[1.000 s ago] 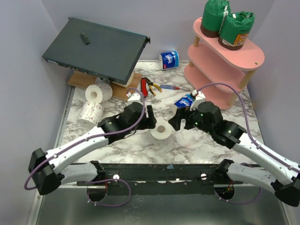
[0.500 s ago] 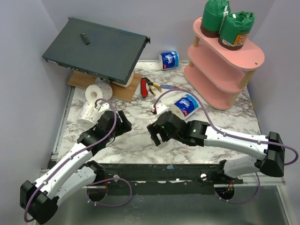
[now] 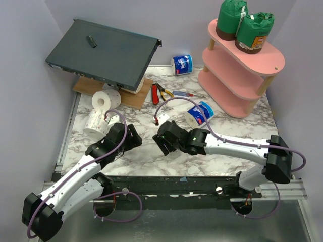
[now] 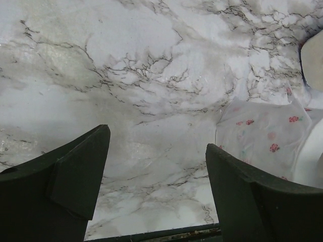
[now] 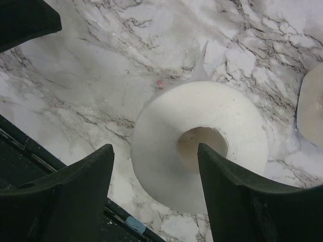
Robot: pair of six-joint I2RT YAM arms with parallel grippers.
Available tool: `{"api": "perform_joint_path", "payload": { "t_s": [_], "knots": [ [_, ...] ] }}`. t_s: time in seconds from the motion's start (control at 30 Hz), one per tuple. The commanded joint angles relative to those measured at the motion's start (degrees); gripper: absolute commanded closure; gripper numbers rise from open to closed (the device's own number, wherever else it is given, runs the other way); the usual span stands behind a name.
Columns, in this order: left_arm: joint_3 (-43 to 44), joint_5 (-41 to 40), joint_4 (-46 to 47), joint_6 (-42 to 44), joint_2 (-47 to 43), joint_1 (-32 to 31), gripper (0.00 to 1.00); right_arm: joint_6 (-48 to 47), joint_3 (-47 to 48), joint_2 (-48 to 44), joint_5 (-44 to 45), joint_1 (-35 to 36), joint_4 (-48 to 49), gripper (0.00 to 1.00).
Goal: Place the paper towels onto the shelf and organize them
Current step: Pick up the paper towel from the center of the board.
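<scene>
Nearest the arm bases, the right gripper [image 5: 155, 151] hangs over a white roll [image 5: 166, 116] wrapped in clear, flower-printed film that stands on end on the marble-patterned bench [image 3: 242, 126], core hole up. Its jaws are apart, one outside the roll, the other over its core hole. A sliver of bench shows between one finger and the paper, so nothing looks pinched yet.

The roll should be light and soft (a hard squeeze would dent it), and a loose tip of clear wrap sticks out at its far side. Across the outer wall at mid-height looks the safest hold, though the plastic film may be a little slick.

The left gripper [image 4: 156, 138], off to the left, is spread wide over bare marble and holds nothing. The same flower-printed roll [image 4: 257, 136] stands just beside one of its fingers.

Further out, a blue-and-white roll [image 3: 198, 115] lies on its side; its glossy wrap is probably slick too. More flower-printed rolls sit near a tilted dark grey box [image 3: 103, 53], with red-handled pliers [image 3: 155, 94] beside it. A second blue-and-white roll [image 3: 182, 64] rests by the back wall.

At far right stands the pink shelf [image 3: 272, 58], oval boards on wooden dowels, with two green-wrapped rolls [image 3: 231, 17] upright on its top tier.
</scene>
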Motion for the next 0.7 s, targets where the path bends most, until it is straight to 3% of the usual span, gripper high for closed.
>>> {"api": "perform_joint_path", "payload": {
  "t_s": [0.0,0.67],
  "knots": [
    [-1.1,1.5,1.5,-0.3,-0.8,0.5,0.19,-1.0,2.0,1.9,1.4,0.5,1.0,0.30],
    [-2.6,2.8,3.3,0.1,0.4,0.9,0.19,0.0,1.5,5.2,1.9,0.5,1.3,0.48]
  ]
}}
